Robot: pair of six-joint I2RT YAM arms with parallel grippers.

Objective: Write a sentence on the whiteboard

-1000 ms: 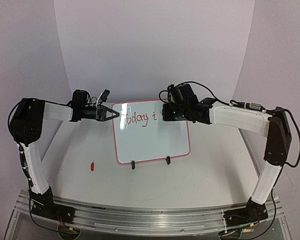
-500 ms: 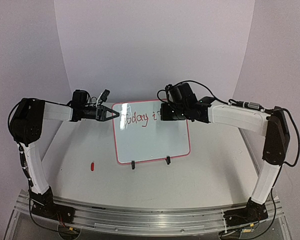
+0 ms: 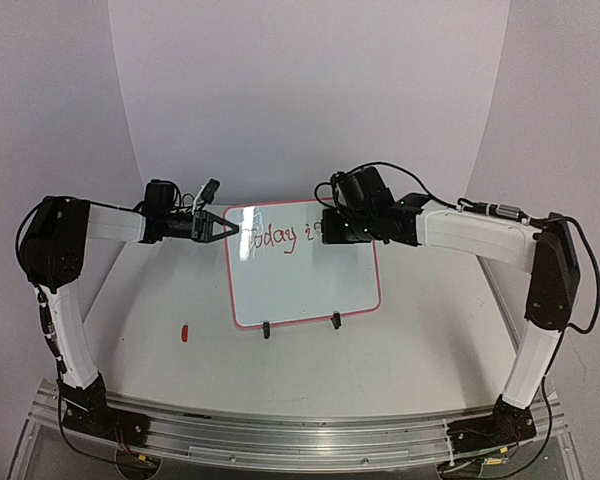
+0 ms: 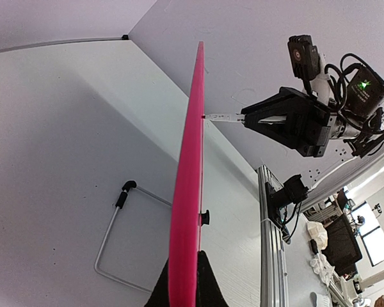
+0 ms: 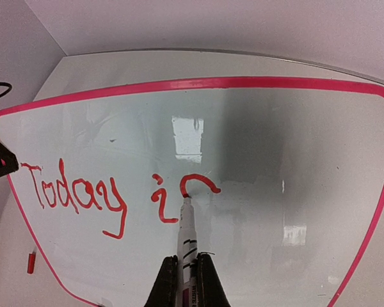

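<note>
Right fingers (image 5: 167,286) grip a white red-tipped marker (image 5: 185,235) against the glossy pink-framed whiteboard (image 5: 294,147). Left fingers (image 4: 210,295) seemingly pinch its edge. Harder pressing could tip it, skewing the red handwritten lettering (image 5: 77,195).

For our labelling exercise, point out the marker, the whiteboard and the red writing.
marker (image 5: 186,231), right wrist view, its white barrel.
whiteboard (image 3: 300,285), top external view, bare white face.
red writing (image 5: 83,195), right wrist view, the word Today.
</note>
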